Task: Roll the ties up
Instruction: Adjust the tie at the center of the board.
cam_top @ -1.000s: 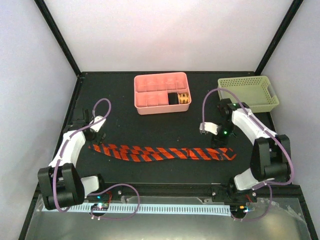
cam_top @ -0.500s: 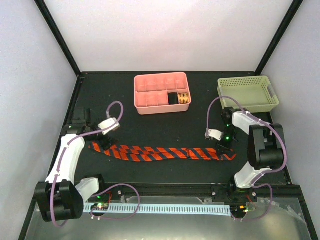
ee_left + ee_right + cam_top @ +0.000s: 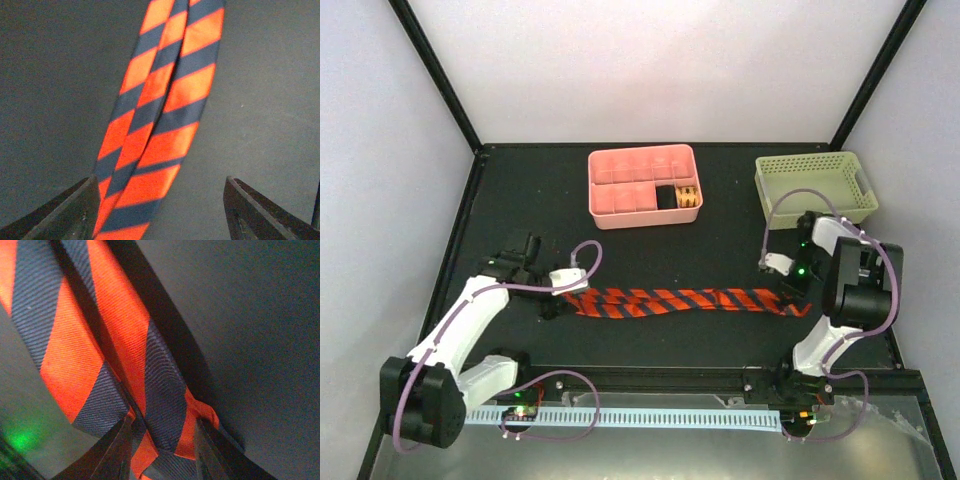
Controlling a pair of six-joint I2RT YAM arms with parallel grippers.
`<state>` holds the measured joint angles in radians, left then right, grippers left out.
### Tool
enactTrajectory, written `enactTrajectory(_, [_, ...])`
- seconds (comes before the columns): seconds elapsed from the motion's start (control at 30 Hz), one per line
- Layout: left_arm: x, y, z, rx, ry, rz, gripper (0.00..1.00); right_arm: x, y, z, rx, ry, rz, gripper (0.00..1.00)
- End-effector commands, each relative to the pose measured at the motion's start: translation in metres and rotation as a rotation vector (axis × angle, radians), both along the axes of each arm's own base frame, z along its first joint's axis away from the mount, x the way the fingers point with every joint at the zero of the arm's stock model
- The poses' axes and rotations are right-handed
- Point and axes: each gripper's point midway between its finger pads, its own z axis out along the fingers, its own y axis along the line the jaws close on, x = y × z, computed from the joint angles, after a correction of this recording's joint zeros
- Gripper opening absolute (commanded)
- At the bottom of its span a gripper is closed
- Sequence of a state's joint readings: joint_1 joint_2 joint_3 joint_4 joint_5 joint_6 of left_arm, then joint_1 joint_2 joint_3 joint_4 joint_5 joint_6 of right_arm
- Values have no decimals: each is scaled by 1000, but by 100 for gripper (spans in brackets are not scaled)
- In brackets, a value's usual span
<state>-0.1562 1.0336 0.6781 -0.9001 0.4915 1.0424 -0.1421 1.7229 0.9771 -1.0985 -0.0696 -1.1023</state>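
The tie [image 3: 680,300], orange-red with dark navy diagonal stripes, lies doubled in a left-to-right band on the black table. My left gripper [image 3: 552,300] is down at its left end. In the left wrist view the tie [image 3: 160,115] runs up from between the open left gripper [image 3: 160,212], close to the left finger [image 3: 65,217]. My right gripper [image 3: 790,292] is at the tie's right end. The right wrist view shows the right gripper [image 3: 162,450] closed on the bunched tie [image 3: 125,355].
A pink compartment tray [image 3: 642,150] stands at the back centre with a black roll [image 3: 667,197] and a yellowish roll [image 3: 687,197] in its right cells. A pale green basket [image 3: 810,160] sits at the back right, close behind the right arm.
The left gripper moved right and down to the tie's left end, which shifted right with the whole band. The right gripper moved right and its jaws narrowed onto the tie's right end.
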Motion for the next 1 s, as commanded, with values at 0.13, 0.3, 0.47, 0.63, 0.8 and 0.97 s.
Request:
enactTrajectory(0.13, [5,-35,-13,27,-17,-120,60,30,-20,35,22,-162,-33,42])
enactTrajectory(0.3, [14,-51,-22,67,-49,-151,59,6,-2,42,101,-127,-40,46])
enactTrajectory(0.47, [18,-59,-34,152,-43,-164,58,2,-4,20,69,-125,-83,48])
enactTrajectory(0.63, [21,-60,-50,227,-21,-164,57,9,-3,1,39,-141,-141,50])
enactTrajectory(0.8, [23,-56,-60,292,-42,-179,53,8,-4,-9,23,-127,-150,42])
enactTrajectory(0.97, [25,-48,-76,355,-49,-201,47,5,-7,-8,6,-116,-143,32])
